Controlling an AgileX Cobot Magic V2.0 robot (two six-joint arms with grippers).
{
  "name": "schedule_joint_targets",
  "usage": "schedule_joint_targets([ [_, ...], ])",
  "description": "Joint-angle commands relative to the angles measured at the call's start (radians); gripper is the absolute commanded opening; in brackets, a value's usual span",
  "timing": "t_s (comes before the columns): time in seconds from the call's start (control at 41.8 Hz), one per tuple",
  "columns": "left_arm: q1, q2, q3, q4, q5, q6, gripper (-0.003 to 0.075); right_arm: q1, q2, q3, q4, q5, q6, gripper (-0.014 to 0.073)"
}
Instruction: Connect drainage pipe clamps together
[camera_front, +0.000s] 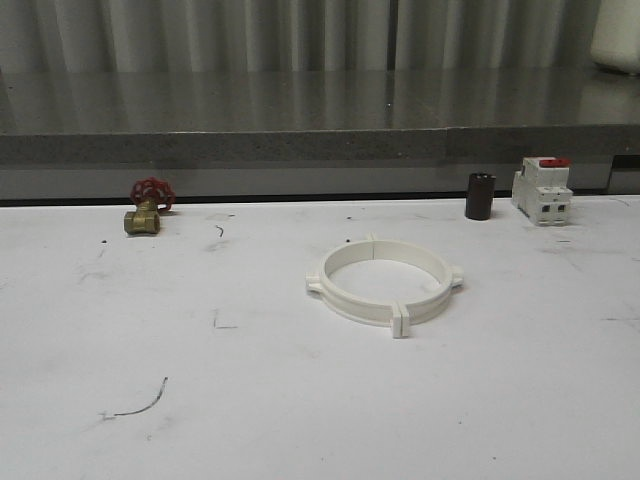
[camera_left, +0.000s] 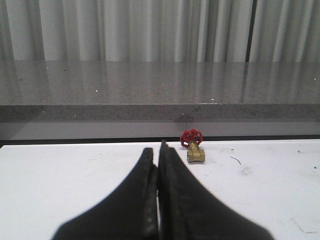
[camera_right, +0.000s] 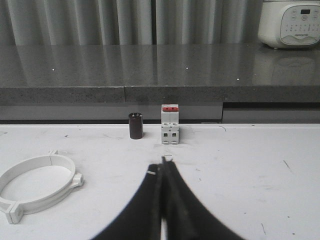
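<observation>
The two white drainage pipe clamps (camera_front: 385, 280) lie flat in the middle of the white table, joined end to end as one ring with square tabs at its seams. The same clamps (camera_right: 35, 185) appear in the right wrist view, off to one side of my fingers. My left gripper (camera_left: 158, 152) is shut with nothing between its black fingers, well above the table, pointing toward the back ledge. My right gripper (camera_right: 162, 165) is shut and empty too.
A brass valve with a red handwheel (camera_front: 148, 207) stands at the back left, also seen ahead of the left fingers (camera_left: 193, 146). A black cylinder (camera_front: 480, 196) and a white breaker with a red top (camera_front: 542, 189) stand at the back right. A grey ledge (camera_front: 320, 140) runs behind the table.
</observation>
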Motion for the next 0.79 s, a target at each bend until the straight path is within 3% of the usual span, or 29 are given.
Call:
schedule_joint_targets([
  [0.0, 0.003, -0.01, 0.025, 0.0, -0.089, -0.009, -0.002, -0.004, -0.017, -0.004, -0.01, -0.08, 0.004, -0.0117],
  [0.765, 0.003, -0.01, 0.025, 0.0, -0.089, -0.009, -0.002, -0.004, -0.016, -0.005, -0.01, -0.05, 0.004, -0.0117],
])
